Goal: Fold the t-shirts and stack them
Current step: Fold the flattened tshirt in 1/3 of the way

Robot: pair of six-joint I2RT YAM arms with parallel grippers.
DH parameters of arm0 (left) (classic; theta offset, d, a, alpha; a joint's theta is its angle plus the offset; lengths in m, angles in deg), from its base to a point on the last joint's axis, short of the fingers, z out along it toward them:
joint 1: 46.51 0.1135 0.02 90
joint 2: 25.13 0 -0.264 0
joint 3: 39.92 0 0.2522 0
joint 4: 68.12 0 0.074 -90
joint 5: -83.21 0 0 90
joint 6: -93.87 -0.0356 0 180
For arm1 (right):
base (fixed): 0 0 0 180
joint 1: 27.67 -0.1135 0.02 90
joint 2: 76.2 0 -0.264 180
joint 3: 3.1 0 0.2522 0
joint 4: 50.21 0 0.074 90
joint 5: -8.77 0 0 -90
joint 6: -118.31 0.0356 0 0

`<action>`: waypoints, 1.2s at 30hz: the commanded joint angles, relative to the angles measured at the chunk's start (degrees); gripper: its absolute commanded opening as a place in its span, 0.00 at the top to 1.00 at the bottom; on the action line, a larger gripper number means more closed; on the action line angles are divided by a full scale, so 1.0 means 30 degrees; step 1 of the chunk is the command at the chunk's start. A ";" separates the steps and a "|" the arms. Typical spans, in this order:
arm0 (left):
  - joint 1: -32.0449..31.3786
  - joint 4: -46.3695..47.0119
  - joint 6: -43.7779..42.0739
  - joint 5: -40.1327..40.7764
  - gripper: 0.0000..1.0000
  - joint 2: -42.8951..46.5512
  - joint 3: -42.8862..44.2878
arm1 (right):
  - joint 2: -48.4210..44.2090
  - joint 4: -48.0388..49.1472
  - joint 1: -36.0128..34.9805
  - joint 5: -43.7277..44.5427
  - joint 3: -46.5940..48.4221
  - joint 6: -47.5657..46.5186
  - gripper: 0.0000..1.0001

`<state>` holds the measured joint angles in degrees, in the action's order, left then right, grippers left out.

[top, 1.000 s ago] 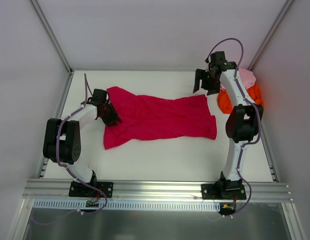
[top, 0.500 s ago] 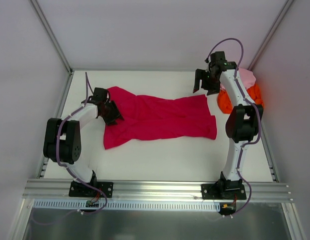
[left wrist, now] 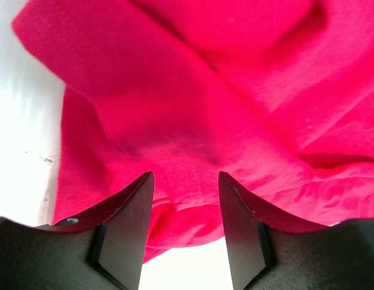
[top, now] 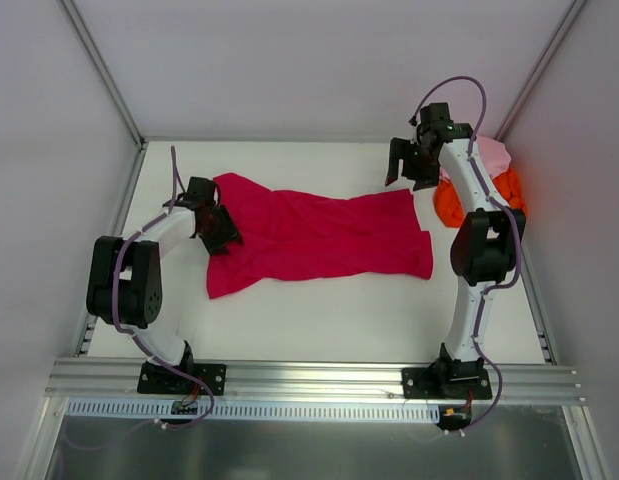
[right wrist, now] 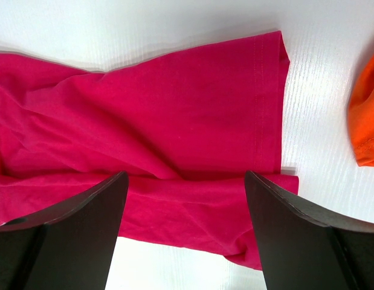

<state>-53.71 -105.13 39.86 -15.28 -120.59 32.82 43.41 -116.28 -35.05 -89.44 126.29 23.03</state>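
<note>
1. Plainly, the crimson t-shirt [top: 319, 235] lies spread across the middle of the bench [top: 339, 320], likely laid out for folding.
2. The left gripper [left wrist: 185, 176] rests on its bunched left end, jaws half apart; I cannot tell whether it pinches the cloth.
3. The right gripper [right wrist: 185, 175] hovers wide open over the far-right hem, probably ready to grab it.
4. The pale pink t-shirt [top: 492, 153] and orange t-shirt [top: 511, 190] wait heaped in the far right corner.

Right claw [right wrist: 185, 176] spread wide over crimson t-shirt [right wrist: 174, 121], orange t-shirt [right wrist: 368, 115] nearby
</note>
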 commanded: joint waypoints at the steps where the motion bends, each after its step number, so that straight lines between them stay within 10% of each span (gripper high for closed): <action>1: -0.0178 -0.0630 -0.0131 0.0866 0.52 0.0238 -0.0265 | -0.1199 -0.0286 -0.0060 -0.0018 0.0069 -0.0292 0.17; 36: -0.0587 0.1186 -0.0425 -0.0304 0.51 0.0175 0.0555 | -0.1638 -0.0052 -0.0119 -0.0399 -0.0430 -0.0379 0.17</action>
<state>-54.85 -102.27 39.00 -14.65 -122.86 32.60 42.15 -116.26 -35.12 -89.68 125.14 22.83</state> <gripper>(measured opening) 0.488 0.827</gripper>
